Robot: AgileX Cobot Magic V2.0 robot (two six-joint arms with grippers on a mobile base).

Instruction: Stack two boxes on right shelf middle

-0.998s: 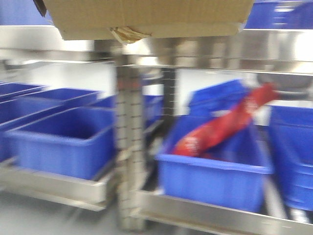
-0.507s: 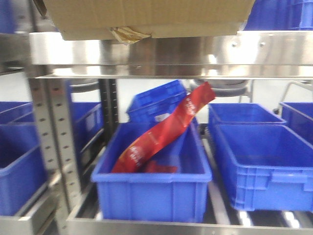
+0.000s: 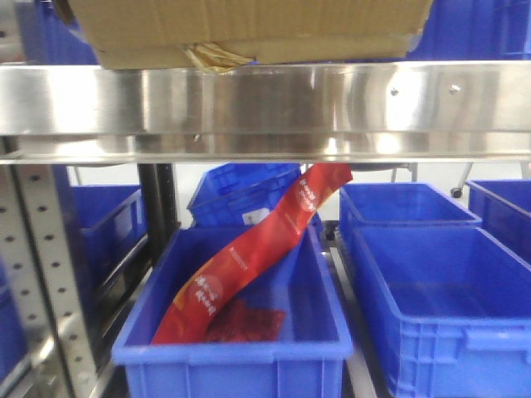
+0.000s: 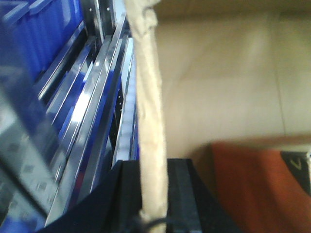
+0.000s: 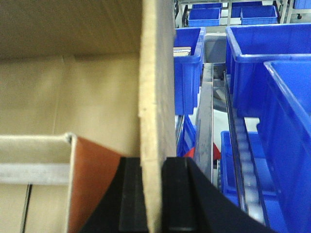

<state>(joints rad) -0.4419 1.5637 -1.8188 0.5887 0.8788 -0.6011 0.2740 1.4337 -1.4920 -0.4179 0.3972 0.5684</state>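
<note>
The front view faces the shelf (image 3: 265, 108) rail, level and close, box (image 3: 249, 29) at top. Wrist views look along the left gripper (image 4: 153, 189) and right gripper (image 5: 154, 184), hard against that box's walls.

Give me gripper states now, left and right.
Left gripper: closed, pinching a wall of the box.
Right gripper: closed, pinching a box wall too.

Box (image 3: 249, 29) top cut by upper frame edge; shelf (image 3: 265, 108) top surface hidden; left wrist view blurred.
</note>
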